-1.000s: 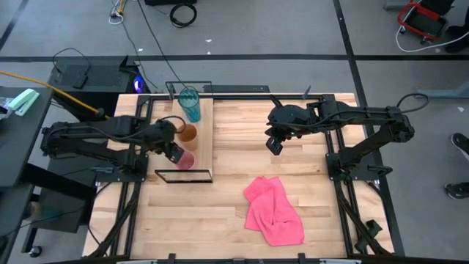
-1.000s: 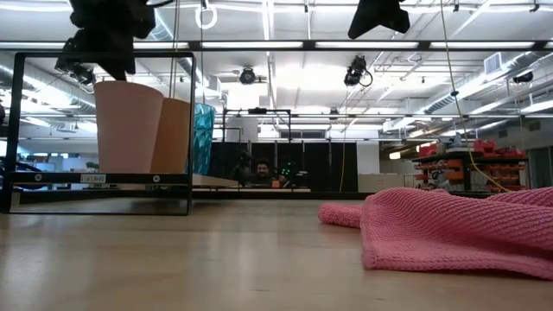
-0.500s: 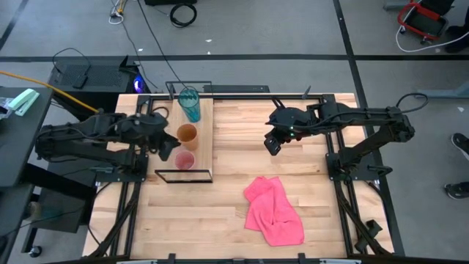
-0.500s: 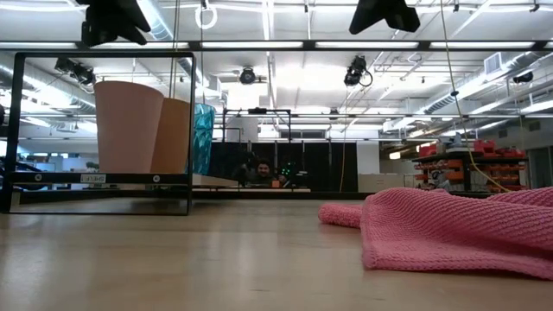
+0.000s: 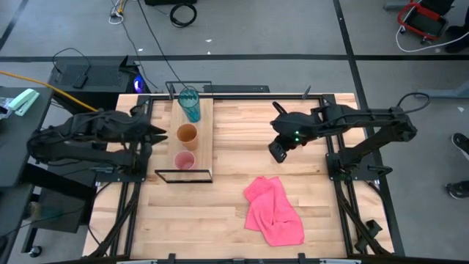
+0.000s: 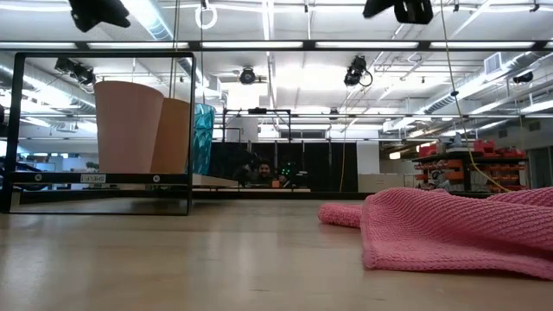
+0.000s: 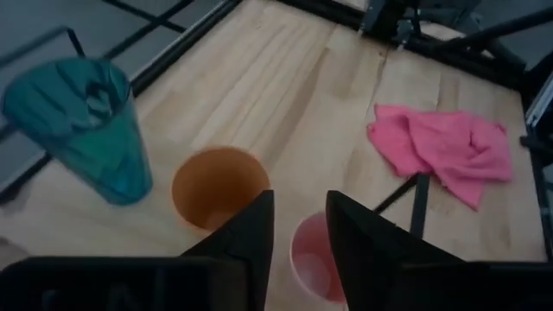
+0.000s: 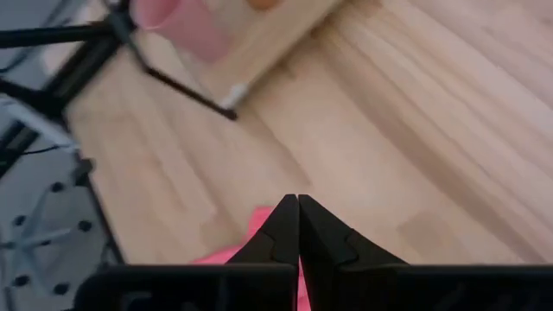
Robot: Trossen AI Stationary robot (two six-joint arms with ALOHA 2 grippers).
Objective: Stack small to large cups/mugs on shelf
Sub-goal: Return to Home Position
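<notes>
Three cups stand upright on their bases in a row on the shelf (image 5: 202, 139), each apart from the others. The teal cup (image 5: 190, 104) is farthest, the orange cup (image 5: 187, 133) in the middle, the pink cup (image 5: 184, 160) nearest. In the left wrist view the teal cup (image 7: 82, 130), orange cup (image 7: 216, 186) and pink cup (image 7: 313, 255) lie ahead of my left gripper (image 7: 298, 233). It is open and touches nothing. It hovers left of the shelf, at my left gripper (image 5: 159, 133). My right gripper (image 5: 278, 152) is shut, hovering over the table's middle.
A crumpled pink cloth (image 5: 272, 211) lies on the tabletop near the near edge, right of centre, nearer that edge than my right gripper. The shelf's black wire frame (image 6: 191, 130) stands up around the cups. Bare wood (image 5: 242, 132) lies between the shelf and the right arm.
My left gripper has risen from the pink cup's rim and drawn back toward the table's left edge. My right gripper has drifted a little toward the near edge. The three cups have stayed where they were.
</notes>
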